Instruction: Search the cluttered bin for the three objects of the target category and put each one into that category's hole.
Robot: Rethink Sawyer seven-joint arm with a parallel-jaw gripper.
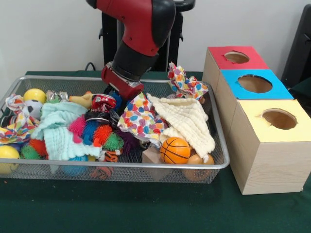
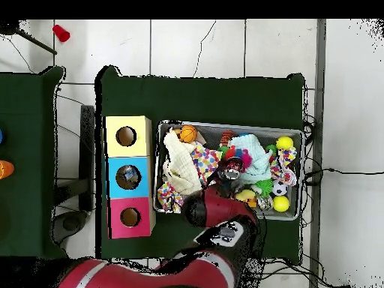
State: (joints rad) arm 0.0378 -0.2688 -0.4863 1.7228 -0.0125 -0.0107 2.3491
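Note:
The wire-mesh bin (image 1: 146,166) holds a thick heap of toys and cloths; it also shows in the overhead view (image 2: 225,124). My gripper (image 1: 115,98) reaches down into the bin's back middle, its tips sunk in the clutter next to a red-and-silver can (image 1: 103,102). From above, the gripper (image 2: 229,171) is at the bin's centre. A wrinkly clear thing (image 1: 57,95) at the back left may be a bottle; no other bottle shows. The red-topped box's hole (image 1: 236,57) is farthest from the camera, to the right of the bin, and shows in the overhead view (image 2: 130,217).
The blue-topped box (image 1: 254,83) and the yellow-topped box (image 1: 279,118) stand in a row with the red one. A mint cloth (image 1: 58,128), a cream cloth (image 1: 187,121), a spotted cloth (image 1: 141,119), spiky balls (image 1: 102,133) and a small basketball (image 1: 175,149) cover the bin.

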